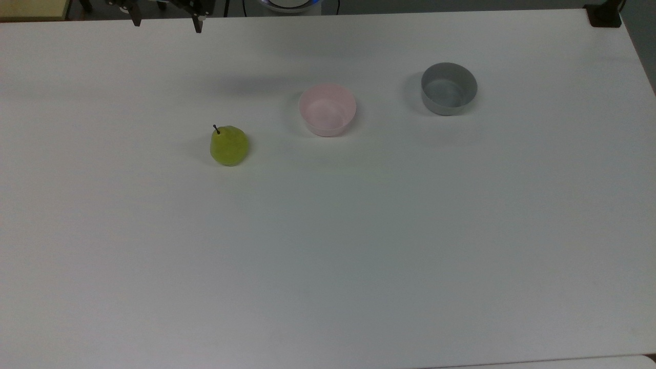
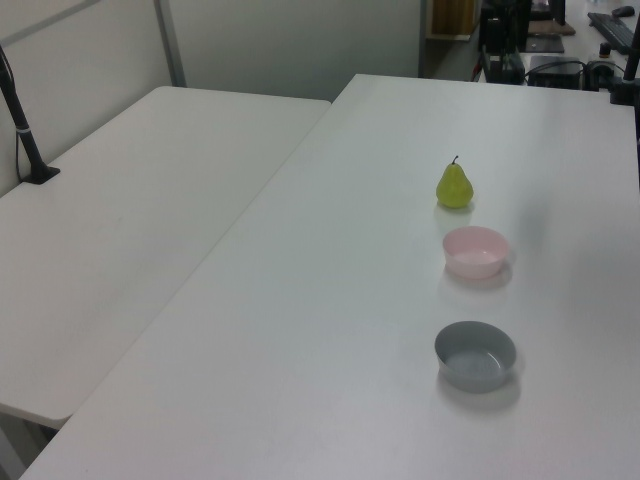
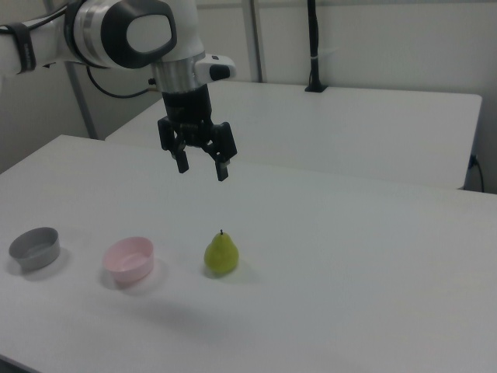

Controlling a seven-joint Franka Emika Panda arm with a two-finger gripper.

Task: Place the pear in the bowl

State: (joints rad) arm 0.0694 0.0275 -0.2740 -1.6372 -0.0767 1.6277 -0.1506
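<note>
Pear (image 1: 229, 146) upright on white table (image 1: 328, 256), stem up, untouched. Pink bowl (image 1: 327, 109) near it toward the top view's right, apart from it, nothing inside. Grey bowl (image 1: 449, 88) further on toward the top view's right, well apart from the pink one, also holding nothing. Same row in the right view: grey bowl (image 3: 35, 248), bowl (image 3: 130, 259), pear (image 3: 221, 253) from left to right. In the left view, pear (image 2: 455, 186) farthest, bowl (image 2: 475, 251) in the middle, grey bowl (image 2: 475, 355) nearest. Gripper (image 3: 202, 167) high over the table, above and behind the pear in the right view, fingers spread apart, gripping nothing, pointing down. Fingertips also at the top view's upper edge (image 1: 167, 24).
</note>
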